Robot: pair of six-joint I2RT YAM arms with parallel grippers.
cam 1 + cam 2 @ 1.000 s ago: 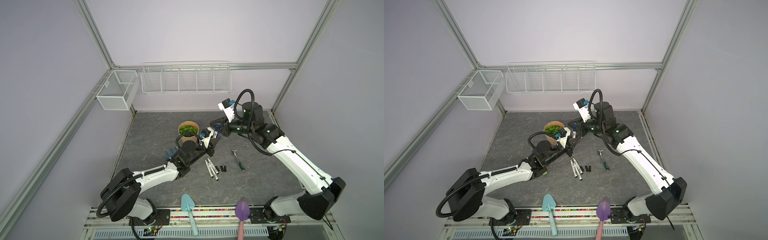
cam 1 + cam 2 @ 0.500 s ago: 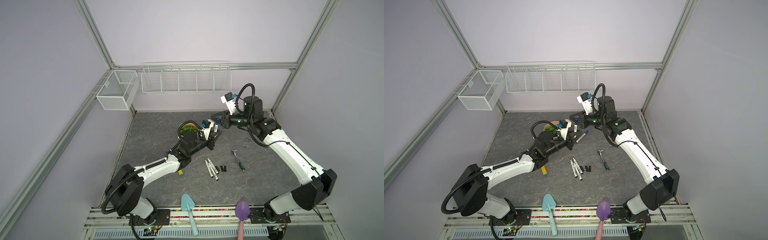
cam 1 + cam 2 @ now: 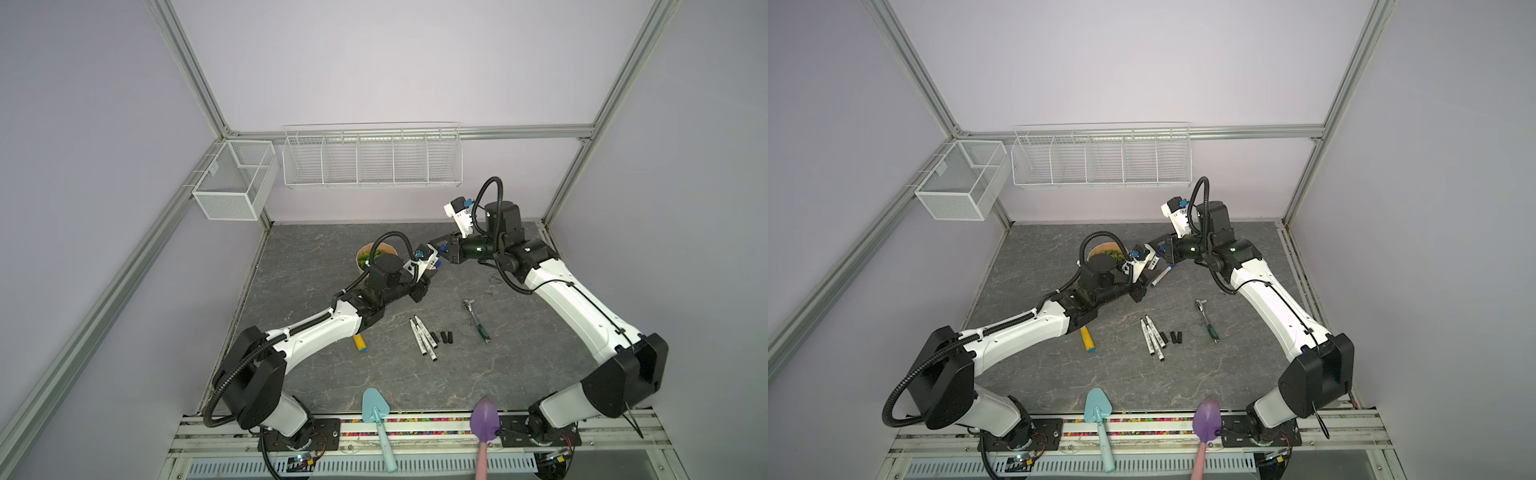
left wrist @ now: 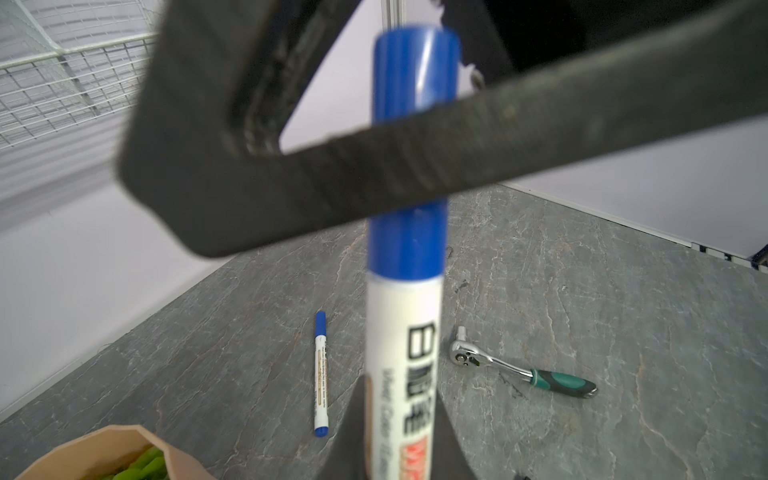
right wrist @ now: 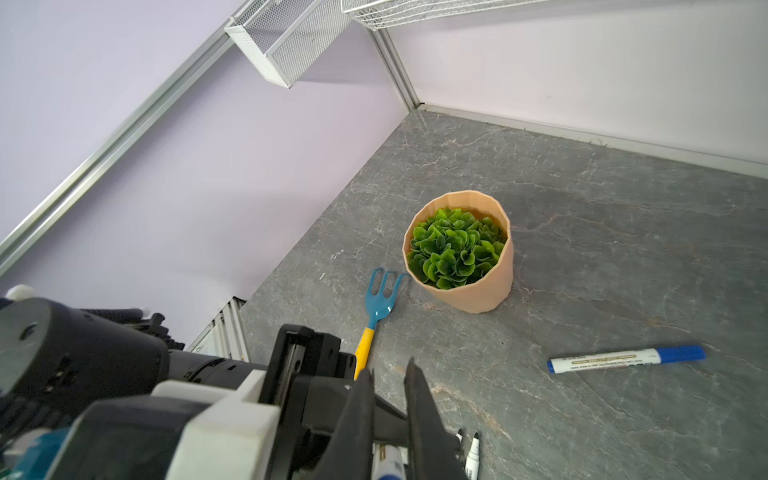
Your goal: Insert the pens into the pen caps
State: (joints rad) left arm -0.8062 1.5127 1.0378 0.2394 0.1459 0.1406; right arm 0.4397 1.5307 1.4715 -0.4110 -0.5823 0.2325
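My left gripper (image 4: pixel 401 395) is shut on the white barrel of a pen (image 4: pixel 403 340) with a blue pen cap (image 4: pixel 413 87) on its far end. My right gripper (image 5: pixel 389 370) is shut across that cap, and one of its fingers (image 4: pixel 415 166) crosses the cap in the left wrist view. In both top views the grippers (image 3: pixel 441 248) (image 3: pixel 1144 282) meet above the table beside the pot. A second blue-capped pen (image 5: pixel 627 358) (image 3: pixel 1160 276) lies on the table. Three uncapped pens (image 3: pixel 424 336) (image 3: pixel 1152 336) lie mid-table with black caps (image 3: pixel 440 336) (image 3: pixel 1171 337) beside them.
A potted plant (image 5: pixel 461 253) (image 3: pixel 370 255) stands behind the left arm. A yellow-handled blue fork (image 5: pixel 374 316) (image 3: pixel 359 343) lies by that arm. A green-handled ratchet (image 3: pixel 477 320) (image 4: pixel 519 370) lies right of the pens. Teal (image 3: pixel 376 411) and purple (image 3: pixel 484 419) trowels sit at the front edge.
Both grippers have moved together toward the back right, still joined at the pen. The left arm has stretched out farther. Little has moved in the last half second.
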